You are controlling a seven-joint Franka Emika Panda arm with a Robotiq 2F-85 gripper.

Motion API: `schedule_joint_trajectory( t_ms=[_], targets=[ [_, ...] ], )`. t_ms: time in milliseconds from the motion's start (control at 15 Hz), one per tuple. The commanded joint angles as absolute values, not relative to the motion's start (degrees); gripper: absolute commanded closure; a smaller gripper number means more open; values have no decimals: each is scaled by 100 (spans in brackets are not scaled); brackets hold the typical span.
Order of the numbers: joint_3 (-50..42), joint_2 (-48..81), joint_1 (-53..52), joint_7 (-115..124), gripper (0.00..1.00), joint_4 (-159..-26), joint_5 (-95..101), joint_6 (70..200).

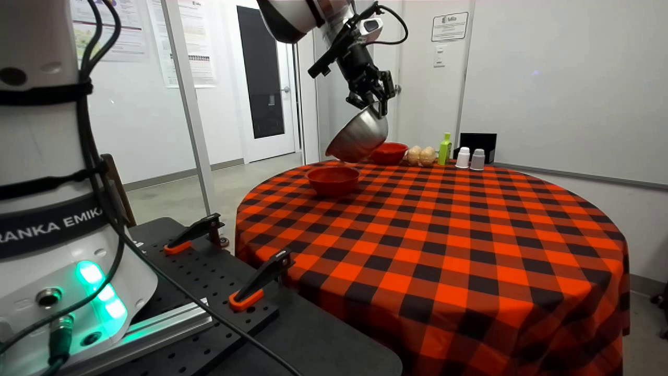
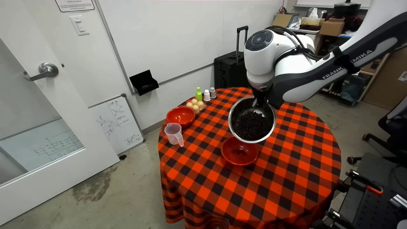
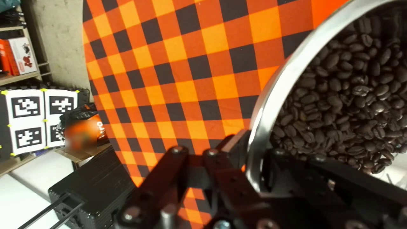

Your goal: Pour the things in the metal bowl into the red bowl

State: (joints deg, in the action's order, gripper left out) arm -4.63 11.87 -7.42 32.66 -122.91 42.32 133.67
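The wide, round, shiny silver steel bowl (image 1: 360,136) hung tilted above the round, red-and-black checked desk (image 1: 459,245), its lower lip apparently over the low, dark red round bowl (image 2: 240,154); that placing, I judged, would let the dark brown coffee beans (image 3: 353,95) slide straight down. None showed in the dark red bowl. I held the steel bowl by its high edge, likely to keep the pouring lip free. My black fingers (image 3: 230,171) stood only the rim's thickness apart, clenched on it, one inside the bowl, one outside.
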Motion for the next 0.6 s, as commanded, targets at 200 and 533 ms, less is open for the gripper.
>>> schedule_joint_trajectory(
  t_ms=[200, 533],
  targets=[
    [-222, 1007, -887, 4643, 98, -12551, 5478, 12904],
    [93, 1021, -923, 5131, 98, -12592, 5727, 12630]
  ],
)
